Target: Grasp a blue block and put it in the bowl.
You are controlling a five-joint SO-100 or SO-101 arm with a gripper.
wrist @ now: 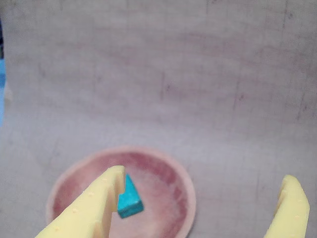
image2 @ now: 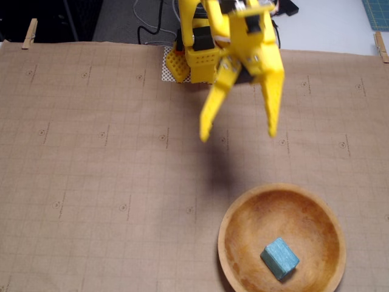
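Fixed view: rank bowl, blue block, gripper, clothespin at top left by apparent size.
1. The bowl, though cut off at the bottom edge.
2. The gripper, open; it is raised nearer the camera, so it looks inflated.
3. The blue block, inside the bowl.
4. The clothespin, at the far edge of the paper.

block (image2: 280, 258): looking like painted wood, matt teal, faint grain showing
bowl (image2: 281, 192): looking like turned wood, mottled orange-brown inside, paler tan rim, soft sheen
gripper (image2: 238, 132): looking like yellow plastic, smooth, slightly glossy
table cover (image2: 91, 182): looking like brown paper, matt, printed with a fine grid
clips (image2: 28, 33) at far edge: looking like bare wood
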